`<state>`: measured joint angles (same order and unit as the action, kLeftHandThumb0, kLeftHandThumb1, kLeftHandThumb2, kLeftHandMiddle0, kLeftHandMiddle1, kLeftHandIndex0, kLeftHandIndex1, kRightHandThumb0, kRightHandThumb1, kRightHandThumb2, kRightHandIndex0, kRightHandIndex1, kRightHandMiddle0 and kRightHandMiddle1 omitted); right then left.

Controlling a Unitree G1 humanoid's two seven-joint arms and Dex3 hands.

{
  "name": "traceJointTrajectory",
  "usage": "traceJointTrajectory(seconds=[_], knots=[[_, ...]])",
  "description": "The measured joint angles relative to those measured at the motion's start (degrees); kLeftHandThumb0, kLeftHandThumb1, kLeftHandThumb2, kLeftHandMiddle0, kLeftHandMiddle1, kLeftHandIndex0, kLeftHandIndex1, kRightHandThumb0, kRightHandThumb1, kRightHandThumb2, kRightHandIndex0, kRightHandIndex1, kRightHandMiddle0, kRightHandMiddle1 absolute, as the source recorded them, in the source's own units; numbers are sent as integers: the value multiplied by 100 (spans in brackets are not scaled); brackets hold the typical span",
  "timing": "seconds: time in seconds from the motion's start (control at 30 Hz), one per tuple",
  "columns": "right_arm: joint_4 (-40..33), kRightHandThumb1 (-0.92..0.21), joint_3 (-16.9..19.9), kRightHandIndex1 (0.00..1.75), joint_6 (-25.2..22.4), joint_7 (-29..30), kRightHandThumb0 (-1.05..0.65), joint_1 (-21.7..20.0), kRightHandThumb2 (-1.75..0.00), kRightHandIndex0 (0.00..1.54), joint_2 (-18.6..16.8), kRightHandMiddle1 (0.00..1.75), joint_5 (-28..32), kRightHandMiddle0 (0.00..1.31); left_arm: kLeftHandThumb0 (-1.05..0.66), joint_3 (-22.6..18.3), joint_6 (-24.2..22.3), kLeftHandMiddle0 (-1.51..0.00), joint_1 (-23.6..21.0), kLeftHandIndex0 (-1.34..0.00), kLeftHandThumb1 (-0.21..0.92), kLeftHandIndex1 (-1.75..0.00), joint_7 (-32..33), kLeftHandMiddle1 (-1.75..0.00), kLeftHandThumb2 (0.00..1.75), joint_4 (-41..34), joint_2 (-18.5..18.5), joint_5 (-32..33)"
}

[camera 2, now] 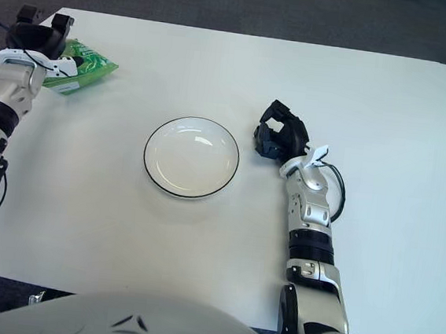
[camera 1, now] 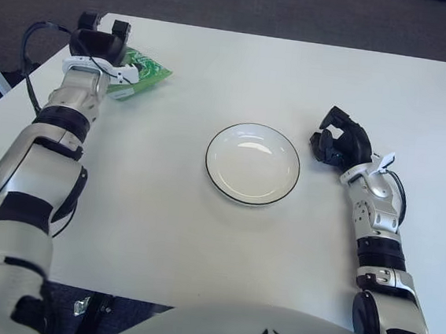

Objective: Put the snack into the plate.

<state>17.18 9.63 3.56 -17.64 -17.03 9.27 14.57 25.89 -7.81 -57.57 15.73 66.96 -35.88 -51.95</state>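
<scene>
Reach stage: snack not yet grasped.
Left hand (camera 1: pixel 97 43), grip unclear, at far-left tabletop (camera 1: pixel 199 251) corner against green snack (camera 1: pixel 144 72); empty plate (camera 1: pixel 252 163) centre; right hand (camera 1: pixel 339 139) curled, empty, beside plate. Next: secure pack, carry right.

i see a big white table (camera 1: pixel 200 236) — a round white plate (camera 1: pixel 252 163) with a dark rim sits near its middle, and a green snack bag (camera 1: pixel 141 72) lies flat near the far left corner.
</scene>
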Motion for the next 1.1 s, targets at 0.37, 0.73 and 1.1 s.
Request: traceJointTrajectory(seconds=[0.37, 0.73, 1.1], knots=[[-51, -37, -3, 175, -12, 6, -47, 16, -125, 127, 1, 175, 1, 57, -105, -16, 363, -4, -64, 0, 92, -34, -870, -2, 130, 467, 37, 548], [-124, -37, -7, 175, -75, 13, -46, 41, -125, 127, 1, 175, 2, 57, -105, -129, 746, -6, -65, 0, 92, -38, -1502, -2, 133, 701, 44, 1033], [-164, -38, -7, 175, -109, 14, -46, 59, -124, 127, 1, 175, 5, 57, -105, -628, 1214, -12, 148, 0, 92, -30, -1988, -5, 123, 399, 12, 1847]])
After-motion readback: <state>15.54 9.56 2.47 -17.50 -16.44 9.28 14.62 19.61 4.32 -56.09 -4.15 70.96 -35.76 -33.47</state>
